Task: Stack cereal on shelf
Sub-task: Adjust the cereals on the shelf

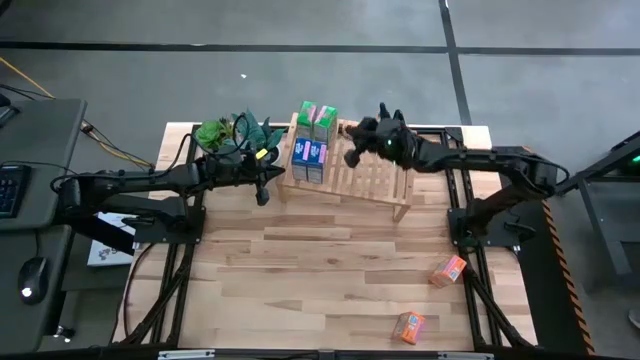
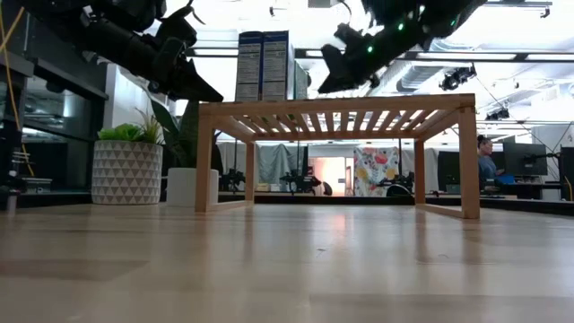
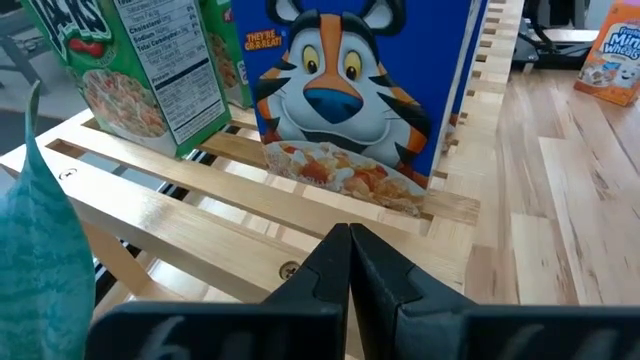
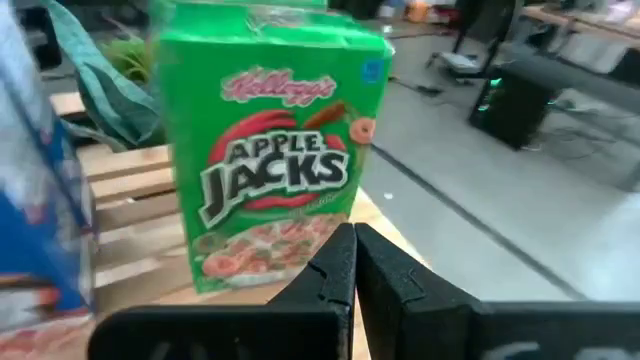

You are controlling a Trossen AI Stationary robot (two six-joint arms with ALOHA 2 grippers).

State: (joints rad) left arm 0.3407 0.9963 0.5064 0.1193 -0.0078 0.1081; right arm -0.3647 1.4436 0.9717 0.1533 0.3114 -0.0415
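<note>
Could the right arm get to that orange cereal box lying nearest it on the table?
Probably yes. The orange box lies alone on the bare table on the right arm's side, with nothing around it. The right gripper, shut and empty, is over the shelf, so it would have to swing back first.

Room around the wood-plank table (image 1: 330,270): grey floor (image 1: 300,70) crossed by dark lines spreading beyond it; a desk with keyboard (image 1: 12,190) and mouse (image 1: 31,279) sitting beside it; ceiling lights (image 2: 502,56) glowing overhead
</note>
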